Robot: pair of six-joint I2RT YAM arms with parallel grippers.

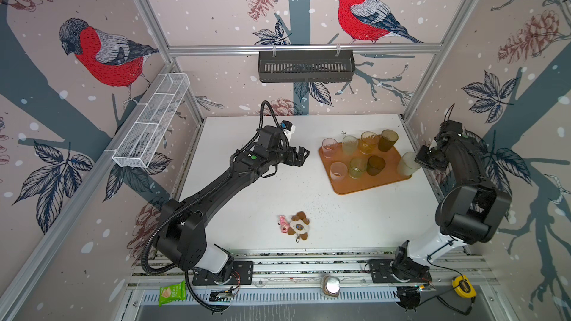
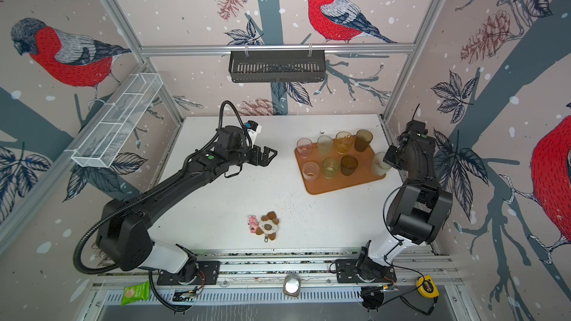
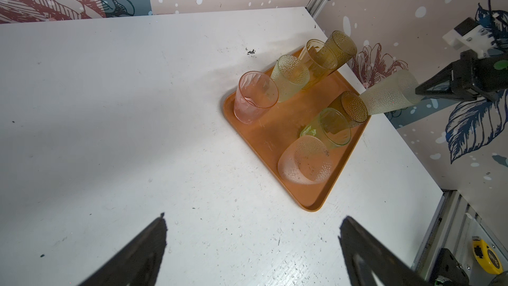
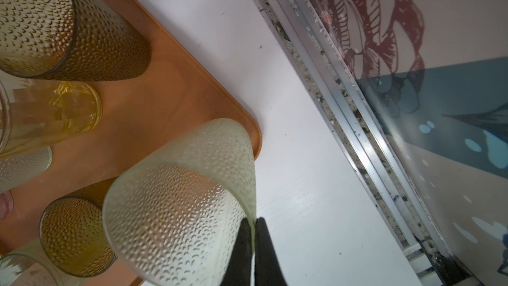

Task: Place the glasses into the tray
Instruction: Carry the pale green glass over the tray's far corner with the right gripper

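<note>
right claw [image 4: 254,222] pinches the frosted glass [image 4: 178,202] by the rim, tilted at the tray [image 4: 170,100] corner; level it, set it inside the edge, then release; left claw [image 1: 301,156] spread, empty

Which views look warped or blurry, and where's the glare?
Both top views: wide-angle, frame posts splay outward. Left wrist: left gripper shows as soft dark silhouettes. Right wrist: right gripper blurs against the frosted glass, and a bright sheen lies on the table.

Pink glass [image 4: 4,204] cut by frame edge; frosted glass [image 4: 178,202] rim partly hidden behind right pincer [image 4: 253,222].
</note>
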